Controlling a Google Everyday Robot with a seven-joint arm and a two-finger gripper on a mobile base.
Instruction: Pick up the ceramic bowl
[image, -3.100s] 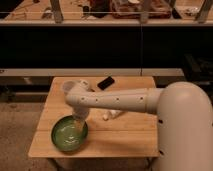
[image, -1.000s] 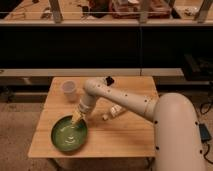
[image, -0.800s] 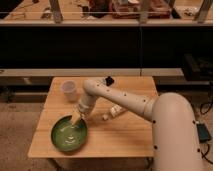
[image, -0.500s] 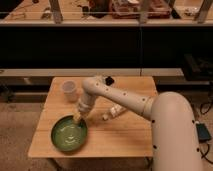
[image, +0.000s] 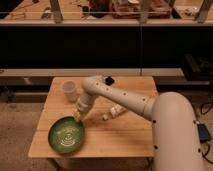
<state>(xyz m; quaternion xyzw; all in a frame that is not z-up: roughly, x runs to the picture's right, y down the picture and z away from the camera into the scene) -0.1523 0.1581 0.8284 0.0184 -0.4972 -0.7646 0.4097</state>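
The ceramic bowl (image: 66, 135) is wide, shallow and glossy green, with faint rings inside. It sits at the front left of the wooden table (image: 125, 135). My white arm reaches from the right across the table. My gripper (image: 78, 117) points down at the bowl's far right rim, touching or just above it.
A small translucent whitish cup (image: 69, 91) stands at the table's back left. A small black object (image: 108, 80) lies at the back edge. A whitish item (image: 114, 112) lies mid-table under the arm. A dark shelf unit stands behind the table.
The arm has turned the gripper at the bowl's far right rim. Over the last second it has moved a few centimetres. The bowl has shifted slightly left.
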